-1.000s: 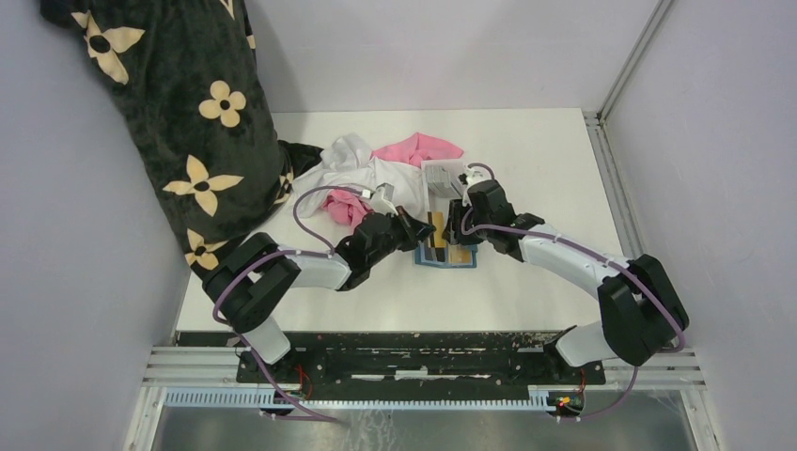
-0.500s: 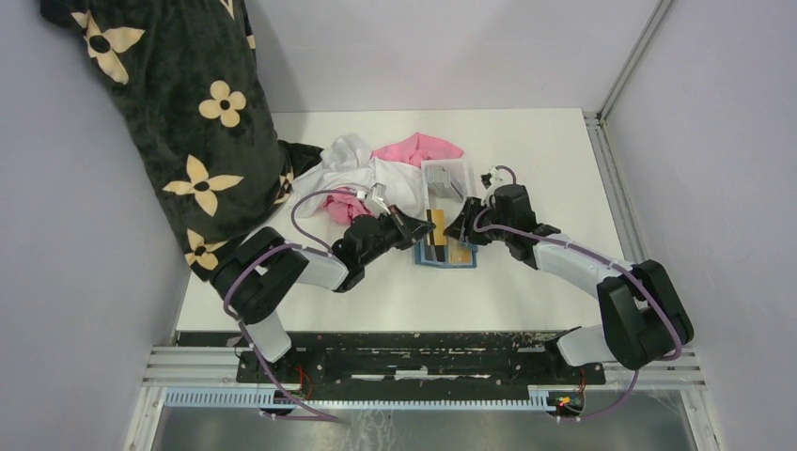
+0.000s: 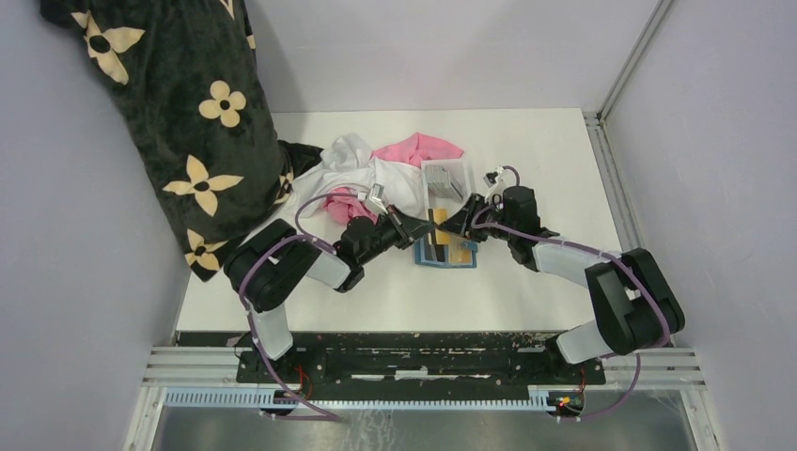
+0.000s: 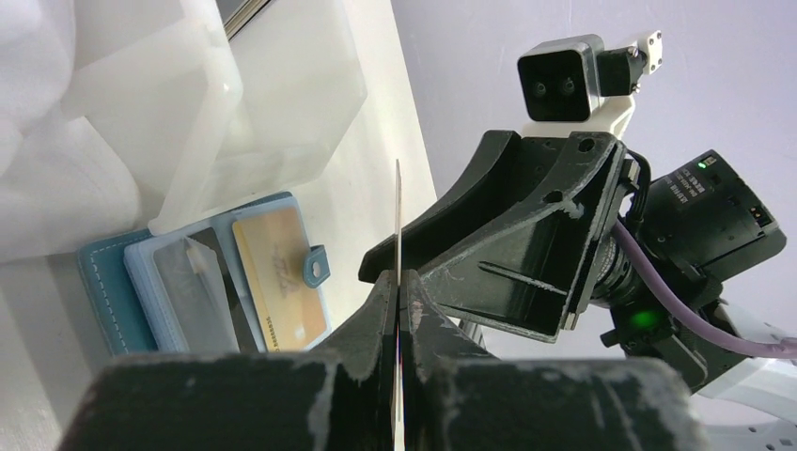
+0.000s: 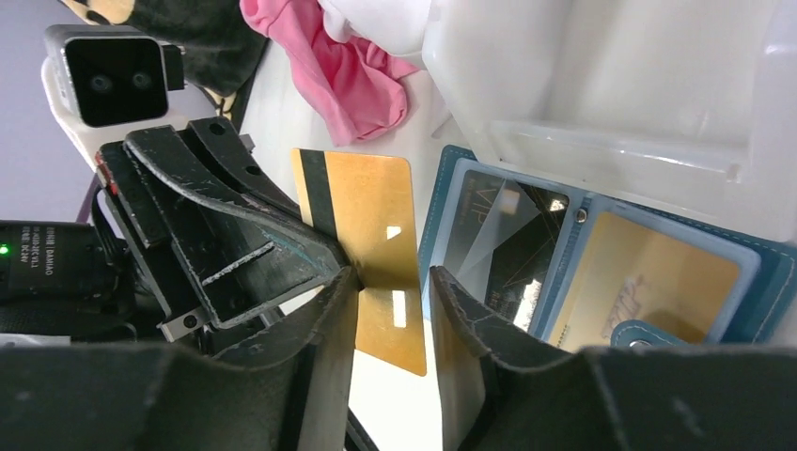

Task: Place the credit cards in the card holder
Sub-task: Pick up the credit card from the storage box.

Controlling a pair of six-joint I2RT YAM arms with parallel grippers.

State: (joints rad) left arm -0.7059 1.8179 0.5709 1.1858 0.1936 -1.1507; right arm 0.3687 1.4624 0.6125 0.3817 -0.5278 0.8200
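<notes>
On my left, a pink and white cloth heap lies on the table. The left tool is clamped tight on a gold card, holding it on edge above the table, over the back left part of the holder. The holder lies open and flat, with a dark card in its left sleeve, a tan card in its right, and a clear tray just behind it. The right tool stands open, gripping nothing, its fingers on either side of the gold card's end. I cannot tell whether they touch it.
</notes>
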